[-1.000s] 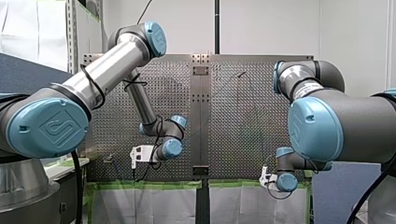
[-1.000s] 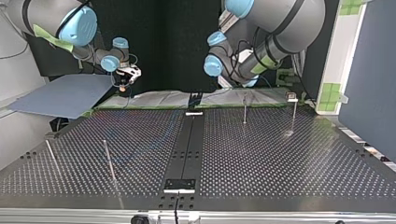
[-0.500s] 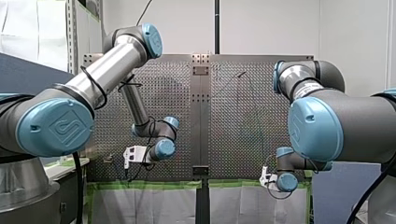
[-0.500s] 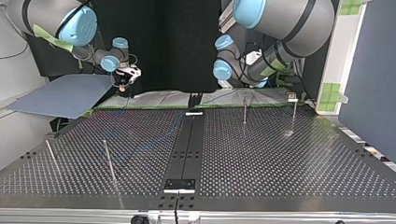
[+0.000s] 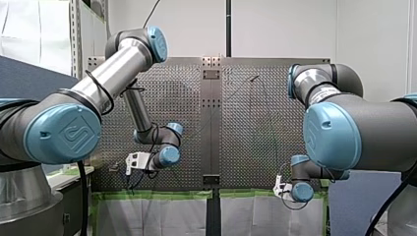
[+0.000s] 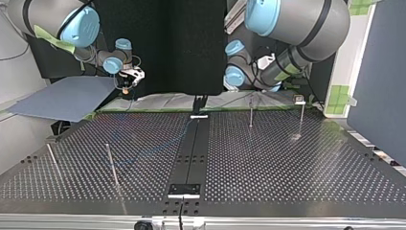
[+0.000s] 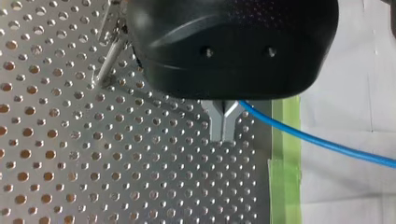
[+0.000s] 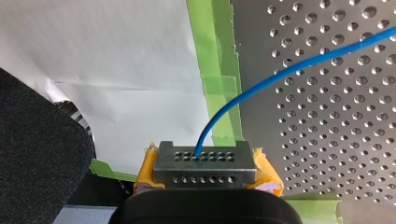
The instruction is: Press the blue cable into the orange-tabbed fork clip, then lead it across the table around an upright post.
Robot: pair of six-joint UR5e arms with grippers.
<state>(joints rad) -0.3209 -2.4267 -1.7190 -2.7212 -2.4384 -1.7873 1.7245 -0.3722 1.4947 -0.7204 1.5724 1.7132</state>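
As our left gripper (image 7: pixel 223 126) is clamped on the blue cable (image 7: pixel 317 142) near the tabletop (image 7: pixel 70 163) edge, and the right gripper (image 8: pixel 205 161) pinches it too, we judge step 1 done; next: lead cable across the table around an upright post, w/ care.

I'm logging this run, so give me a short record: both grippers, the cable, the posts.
left gripper: shut on blue cable, over perforated table
right gripper: yellow pads, shut on blue cable
cable path: runs out from each gripper over the table
upright posts: several standing on the table
fork clip: not made out
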